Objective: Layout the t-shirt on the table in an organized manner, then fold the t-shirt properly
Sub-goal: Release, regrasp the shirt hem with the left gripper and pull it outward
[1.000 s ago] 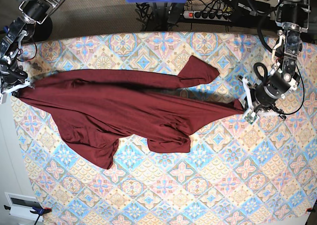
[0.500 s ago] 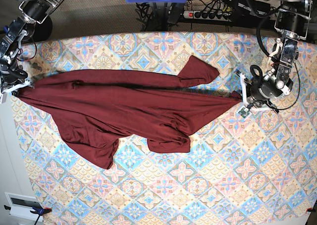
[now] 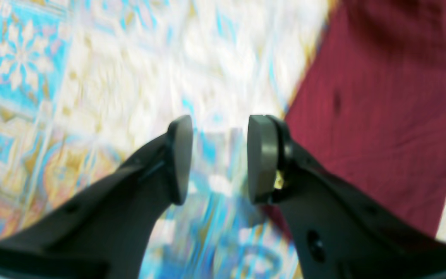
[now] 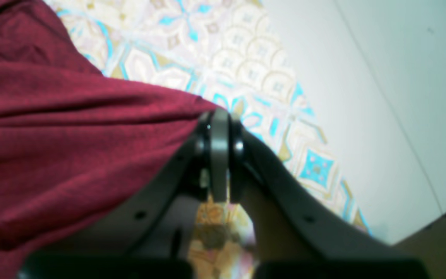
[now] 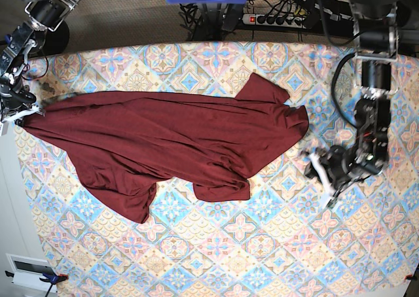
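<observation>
Left gripper [image 3: 217, 159]: black curved fingers, flat grey oval pads, one small round hole in the right finger.
Right gripper [image 4: 220, 155]: black fingers, grey pads, silver screw heads.
Arms: black, jointed, looped black cables; possibly white trim, blurred.

Bright, even overhead light. The base view is sharp; the left wrist view is blurred, the tabletop [image 3: 91, 85] smeared and washed pale.

A power strip [image 5: 278, 19] and tangled cables [image 5: 203, 12] lie behind — pale floor [image 5: 13, 212] at left.
</observation>
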You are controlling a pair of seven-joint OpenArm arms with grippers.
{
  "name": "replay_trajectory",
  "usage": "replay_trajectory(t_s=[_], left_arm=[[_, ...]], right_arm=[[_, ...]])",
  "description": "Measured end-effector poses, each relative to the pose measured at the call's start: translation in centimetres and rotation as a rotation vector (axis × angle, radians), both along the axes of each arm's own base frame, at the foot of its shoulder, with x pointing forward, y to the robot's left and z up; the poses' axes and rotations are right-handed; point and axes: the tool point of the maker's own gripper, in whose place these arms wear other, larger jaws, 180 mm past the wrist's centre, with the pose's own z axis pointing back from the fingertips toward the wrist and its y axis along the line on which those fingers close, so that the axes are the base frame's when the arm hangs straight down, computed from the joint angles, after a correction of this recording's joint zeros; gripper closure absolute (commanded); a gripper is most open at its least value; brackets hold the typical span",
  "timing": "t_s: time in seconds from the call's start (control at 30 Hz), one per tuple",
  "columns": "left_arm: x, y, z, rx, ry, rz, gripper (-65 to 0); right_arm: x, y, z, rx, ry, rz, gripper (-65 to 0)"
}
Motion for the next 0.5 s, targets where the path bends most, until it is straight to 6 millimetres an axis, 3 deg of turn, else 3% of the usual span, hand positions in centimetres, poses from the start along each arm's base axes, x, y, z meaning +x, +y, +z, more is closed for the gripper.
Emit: replay_trajectory(t_s=[0.23, 0.37, 0.5], left_arm=[[5.7, -8.2, -2.5, -0.094, -0.037, 0.013, -23.4], [7.0, -11.7, -4.5, -0.164, -0.006, 0.025, -23.5], [6.6, -13.3, -7.4, -0.217, 0.062, 0.056, -23.6]], right_arm=[[-0.4, 0.1, -0.3, 0.001, 0.013, 0.001, 0.0], [-0.2, 0.1, -0.2, -0.001, 0.008, 0.004, 0.0], [-0.2, 0.1, -0.1, -0.002, 0.006, 0.006, 0.0]])
